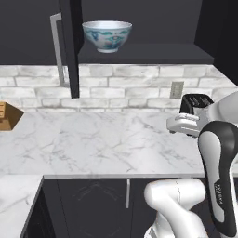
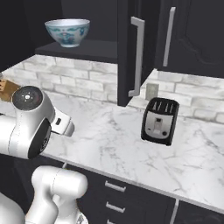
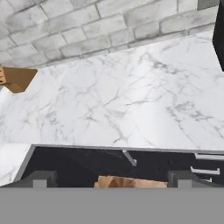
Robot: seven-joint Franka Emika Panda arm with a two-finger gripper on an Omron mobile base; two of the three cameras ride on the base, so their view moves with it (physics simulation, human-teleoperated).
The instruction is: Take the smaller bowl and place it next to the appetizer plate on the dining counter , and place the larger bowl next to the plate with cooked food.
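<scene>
You are looking at the larger bowl sitting upright on the dark shelf of the open upper cabinet, above the white brick wall. In the right base view the same bowl is standing near the shelf's front edge, left of the open cabinet door with its long grey handle.

Below it, the marble desk is running along the brick wall. A black toaster is standing on that desk toward the right, just under the closed cabinet door, and in the left base view it is sitting partly behind the arm's white hand. A wooden block is resting at the far left end of the desk, close to the wall; it is also showing at the left edge of the hand view.

Your jaws are standing spread wide, pinching nothing, with the two dark fingertips rising well apart at the bottom of the hand view. The hand is hovering low in front of the desk's edge, looking across the marble toward the wall, well below the shelf and well apart from the bowl.
</scene>
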